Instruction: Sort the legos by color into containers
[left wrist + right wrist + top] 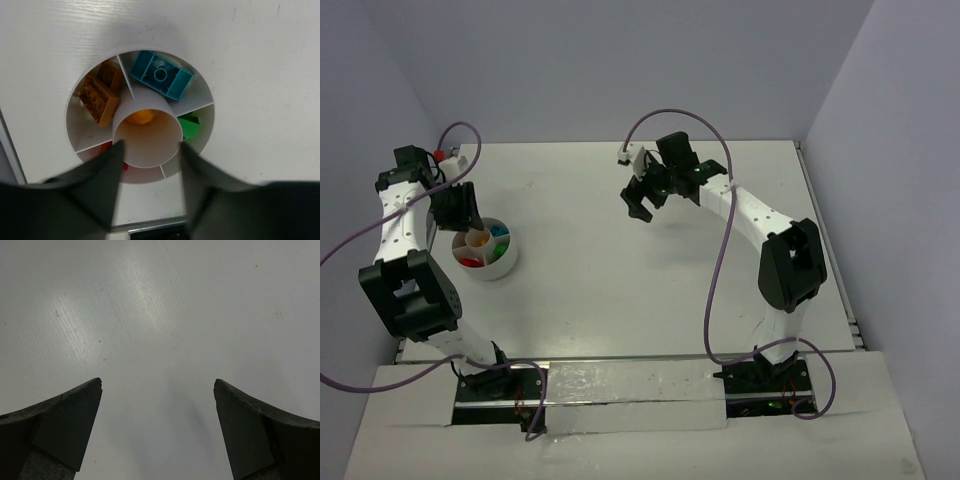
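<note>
The white round bowl stands at the left of the table. In the left wrist view its compartments hold a cyan brick, orange bricks, a green brick and a red piece partly hidden by a finger. An orange curved piece lies in the central ring. My left gripper is open just above the bowl, its jaws on either side of the central ring, holding nothing; it also shows from above. My right gripper is open and empty over bare table.
The white table has a raised edge at the right and grey walls behind and at both sides. Purple cables loop over both arms. No loose brick shows on the table surface.
</note>
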Tool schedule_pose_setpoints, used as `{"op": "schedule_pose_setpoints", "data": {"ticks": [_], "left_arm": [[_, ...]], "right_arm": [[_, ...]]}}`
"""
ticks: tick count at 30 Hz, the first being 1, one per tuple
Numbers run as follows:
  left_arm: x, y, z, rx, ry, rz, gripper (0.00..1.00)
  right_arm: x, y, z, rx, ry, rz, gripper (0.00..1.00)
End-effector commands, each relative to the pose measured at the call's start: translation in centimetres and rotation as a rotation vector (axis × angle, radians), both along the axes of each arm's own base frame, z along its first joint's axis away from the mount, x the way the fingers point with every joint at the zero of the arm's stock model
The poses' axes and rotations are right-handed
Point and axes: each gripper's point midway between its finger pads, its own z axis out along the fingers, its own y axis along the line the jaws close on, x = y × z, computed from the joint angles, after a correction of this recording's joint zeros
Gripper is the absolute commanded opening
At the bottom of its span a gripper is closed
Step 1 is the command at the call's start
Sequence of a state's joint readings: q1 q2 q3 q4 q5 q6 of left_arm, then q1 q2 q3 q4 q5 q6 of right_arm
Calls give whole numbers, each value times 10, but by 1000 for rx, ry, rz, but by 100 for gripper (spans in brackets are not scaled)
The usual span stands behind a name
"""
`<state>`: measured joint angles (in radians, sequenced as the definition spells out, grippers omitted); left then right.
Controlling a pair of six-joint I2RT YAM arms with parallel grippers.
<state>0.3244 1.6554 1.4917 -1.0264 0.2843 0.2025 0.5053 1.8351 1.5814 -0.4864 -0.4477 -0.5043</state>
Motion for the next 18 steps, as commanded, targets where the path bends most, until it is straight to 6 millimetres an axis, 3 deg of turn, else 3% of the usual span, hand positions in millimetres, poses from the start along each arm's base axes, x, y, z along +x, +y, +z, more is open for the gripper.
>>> {"op": "schedule_pose_setpoints", "data": {"ticks": [1,6,8,11,18], "left_arm": [[7,1,22,4,-46,-27,65],[15,-4,54,-4,-103,-59,74],[29,-18,84,-9,-179,-104,84],[48,-50,111,-7,-246,-178,99],[85,-153,132,-41,-367,-363,99]], "right_arm": [[5,-14,23,26,-25,-52,100],[11,-34,38,46,-39,-105,100],[18,-47,47,73,-36,-150,100],[27,-64,67,129,-28,-215,100],[30,-101,102,235,9,-352,100]]}}
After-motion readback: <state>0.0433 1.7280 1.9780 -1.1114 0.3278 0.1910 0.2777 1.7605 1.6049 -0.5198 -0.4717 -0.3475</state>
